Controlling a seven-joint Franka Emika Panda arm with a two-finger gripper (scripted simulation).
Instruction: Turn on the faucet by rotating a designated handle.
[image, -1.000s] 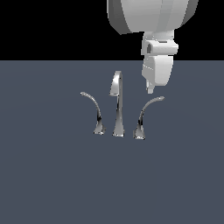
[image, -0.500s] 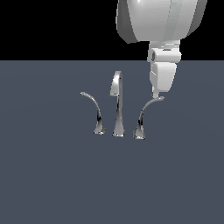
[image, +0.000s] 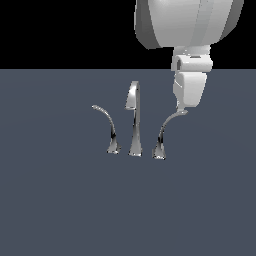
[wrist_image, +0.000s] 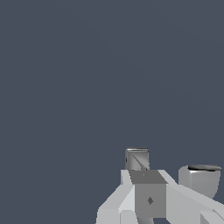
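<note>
The chrome faucet stands on the grey floor in the exterior view, with its tall hooked spout in the middle. The handle rises from its flared foot and arches to the exterior view's right, ending in a flat tip. The mirror-image lever arches to the left. My gripper hangs straight down with its fingertips right at the handle's tip, and the fingers look pressed together, holding nothing. In the wrist view the gripper shows beside a chrome flat end, apparently the handle's foot.
The flat grey floor runs all around the faucet. A rounded chrome part shows next to my fingers in the wrist view. My white arm fills the upper right of the exterior view.
My gripper has moved to the exterior view's right and slightly down, from beside the spout to the tip of the handle. The handle and levers look unmoved.
</note>
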